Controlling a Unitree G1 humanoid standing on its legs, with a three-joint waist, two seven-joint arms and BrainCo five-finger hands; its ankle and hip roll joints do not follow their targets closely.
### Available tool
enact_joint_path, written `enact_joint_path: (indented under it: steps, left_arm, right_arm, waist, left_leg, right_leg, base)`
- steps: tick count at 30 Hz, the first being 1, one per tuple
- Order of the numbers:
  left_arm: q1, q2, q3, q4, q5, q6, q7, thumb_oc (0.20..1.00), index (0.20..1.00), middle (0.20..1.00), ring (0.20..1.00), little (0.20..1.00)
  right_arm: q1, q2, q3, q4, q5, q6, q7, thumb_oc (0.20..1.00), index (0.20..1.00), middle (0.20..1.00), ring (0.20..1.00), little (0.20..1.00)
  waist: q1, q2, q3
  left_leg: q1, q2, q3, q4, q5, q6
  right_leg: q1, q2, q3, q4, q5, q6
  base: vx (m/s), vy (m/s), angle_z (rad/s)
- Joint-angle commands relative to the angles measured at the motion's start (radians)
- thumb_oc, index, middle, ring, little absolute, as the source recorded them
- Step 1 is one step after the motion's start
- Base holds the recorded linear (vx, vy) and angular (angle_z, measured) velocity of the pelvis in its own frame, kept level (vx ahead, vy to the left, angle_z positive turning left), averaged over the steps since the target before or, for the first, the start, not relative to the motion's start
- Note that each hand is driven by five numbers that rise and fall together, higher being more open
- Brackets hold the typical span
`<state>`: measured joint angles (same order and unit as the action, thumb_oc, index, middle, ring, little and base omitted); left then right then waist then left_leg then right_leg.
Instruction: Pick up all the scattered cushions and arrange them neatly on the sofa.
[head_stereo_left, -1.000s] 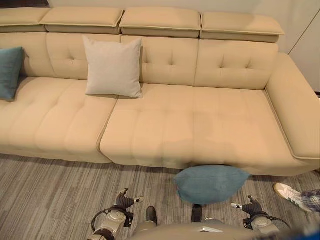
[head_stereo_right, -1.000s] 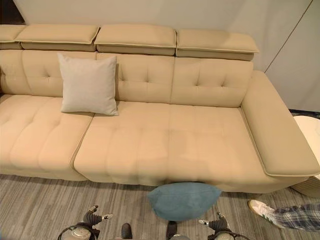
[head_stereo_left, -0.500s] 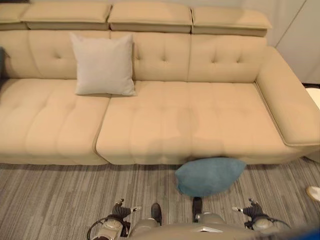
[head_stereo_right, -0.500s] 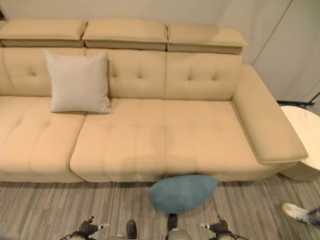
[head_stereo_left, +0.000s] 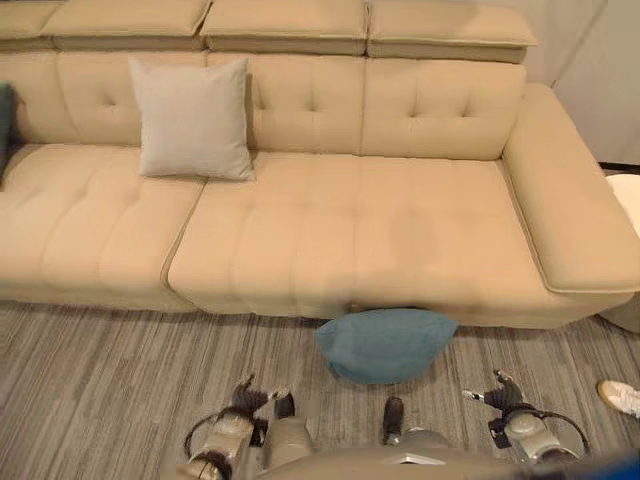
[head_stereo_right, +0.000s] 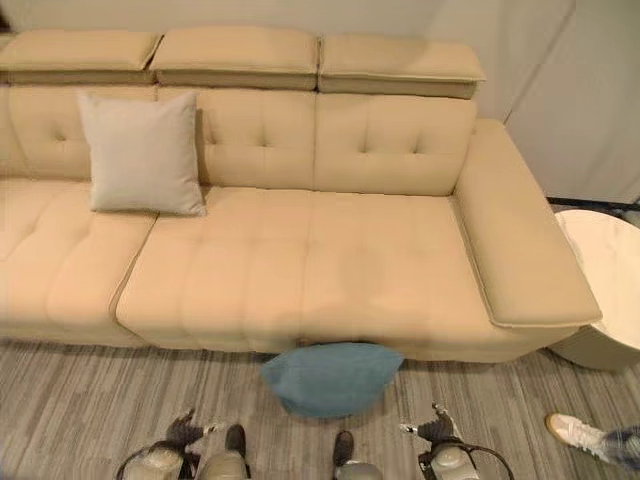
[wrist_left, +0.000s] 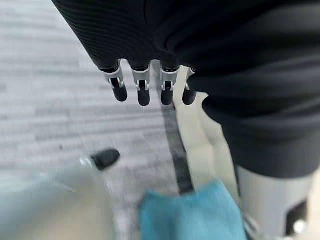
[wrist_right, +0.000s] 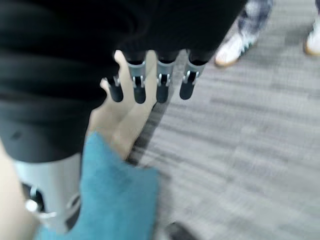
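A dark teal cushion (head_stereo_left: 5, 125) peeks in at the far left end of the sofa (head_stereo_left: 330, 230), and a pale grey cushion (head_stereo_left: 192, 118) stands upright against the backrest. My left hand (head_stereo_left: 245, 398) hangs low over the grey carpet (head_stereo_left: 90, 390), fingers relaxed, holding nothing. The blue cushion (head_stereo_left: 385, 344) lies on the floor against the sofa's front edge, between my hands. My right hand (head_stereo_left: 497, 391) hangs likewise empty, fingers straight. A person's shoe (head_stereo_left: 620, 396) shows at the far right.

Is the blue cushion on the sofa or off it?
Off: the blue cushion lies on the floor against the sofa front.
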<state>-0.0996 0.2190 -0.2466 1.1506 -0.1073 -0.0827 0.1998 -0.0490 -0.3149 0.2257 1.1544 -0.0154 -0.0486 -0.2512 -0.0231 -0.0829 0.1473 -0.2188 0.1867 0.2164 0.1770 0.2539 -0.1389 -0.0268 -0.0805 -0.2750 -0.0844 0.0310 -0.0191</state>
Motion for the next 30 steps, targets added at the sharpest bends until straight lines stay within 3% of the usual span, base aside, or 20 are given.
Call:
enact_joint_path:
  steps: [1,4,7,9,12,16,20,24,30]
  left_arm:
    - [0.02,0.032,0.003,-0.002,0.009,-0.005,-0.001,1.0,1.0,1.0,1.0,1.0]
    - [0.029,0.032,0.009,0.007,0.021,0.003,-0.005,1.0,1.0,1.0,1.0,1.0]
    - [0.047,0.034,0.029,0.014,0.01,0.006,-0.009,1.0,1.0,1.0,1.0,1.0]
    - [0.054,0.038,0.039,0.016,0.01,0.007,-0.006,1.0,1.0,1.0,1.0,1.0]
    - [0.055,0.042,0.05,0.012,0.003,0.005,-0.004,1.0,1.0,1.0,1.0,1.0]
    - [0.049,0.057,0.063,0.014,0.002,0.003,0.005,1.0,1.0,1.0,1.0,1.0]
    - [0.043,0.064,0.065,0.019,0.009,-0.002,0.01,1.0,1.0,1.0,1.0,1.0]
    - [0.036,0.071,0.061,0.025,0.016,-0.006,0.017,1.0,1.0,1.0,1.0,1.0]
    - [0.037,0.069,0.062,0.021,0.014,-0.009,0.018,1.0,1.0,1.0,1.0,1.0]
  right_arm:
    - [-0.027,-0.015,-0.007,0.018,0.03,-0.004,-0.018,1.0,1.0,1.0,1.0,1.0]
    - [-0.018,-0.011,-0.013,0.015,0.032,0.002,-0.024,1.0,1.0,1.0,1.0,1.0]
    - [-0.012,0.008,-0.011,0.027,0.028,0.005,-0.026,1.0,1.0,1.0,1.0,1.0]
    - [-0.01,0.018,-0.007,0.027,0.018,0.005,-0.022,1.0,1.0,1.0,1.0,1.0]
    - [-0.014,0.023,-0.003,0.026,0.012,0.004,-0.019,1.0,1.0,1.0,1.0,1.0]
    - [-0.039,0.031,0.004,0.019,0.008,-0.001,-0.015,1.0,1.0,1.0,1.0,1.0]
    - [-0.048,0.028,0.004,0.008,0.008,-0.004,-0.016,1.0,1.0,1.0,1.0,1.0]
    - [-0.055,0.027,0.003,0.001,0.007,-0.004,-0.018,1.0,1.0,1.0,1.0,1.0]
    - [-0.055,0.018,0.013,-0.007,-0.01,0.0,-0.019,1.0,1.0,1.0,1.0,1.0]
  waist:
    - [-0.024,0.007,-0.004]
    - [-0.034,0.007,-0.018]
    - [-0.017,0.008,-0.024]
    - [-0.006,0.004,-0.035]
    - [0.004,0.001,-0.035]
    - [0.01,0.007,-0.01]
    - [0.008,0.013,-0.001]
    - [0.003,0.012,0.01]
    - [0.013,0.004,0.001]
  left_leg:
    - [0.067,-0.072,0.039,0.027,-0.291,0.069]
    - [0.019,-0.117,0.129,0.015,-0.275,0.087]
    - [0.053,-0.164,0.077,-0.054,-0.284,0.102]
    - [0.09,-0.176,0.077,-0.105,-0.285,0.119]
    - [0.104,-0.179,0.077,-0.129,-0.285,0.127]
    - [0.127,-0.174,0.072,-0.145,-0.289,0.145]
    - [0.14,-0.176,0.048,-0.151,-0.299,0.146]
    - [0.14,-0.184,0.019,-0.132,-0.313,0.144]
    - [0.132,-0.19,0.012,-0.116,-0.322,0.131]
  right_leg:
    - [0.022,-0.034,0.035,0.063,-0.04,0.124]
    - [0.026,-0.021,0.031,0.058,-0.043,0.121]
    - [0.042,0.006,0.038,0.079,-0.068,0.127]
    - [0.038,0.001,0.044,0.127,-0.09,0.136]
    - [0.013,-0.008,0.044,0.177,-0.094,0.148]
    - [-0.093,-0.045,0.057,0.352,-0.075,0.188]
    - [-0.106,-0.078,0.078,0.28,-0.051,0.177]
    - [-0.117,-0.108,0.12,0.227,-0.008,0.191]
    - [-0.079,-0.12,0.08,0.167,0.004,0.195]
  base:
    - [0.05,-0.045,-0.01]
    - [0.08,-0.035,0.15]
    - [0.21,0.048,-0.01]
    - [0.21,0.119,-0.22]
    - [0.08,0.077,-0.18]
    - [0.04,0.062,-0.22]
    - [0.07,-0.029,0.01]
    - [0.07,-0.075,0.18]
    - [0.03,-0.08,0.17]
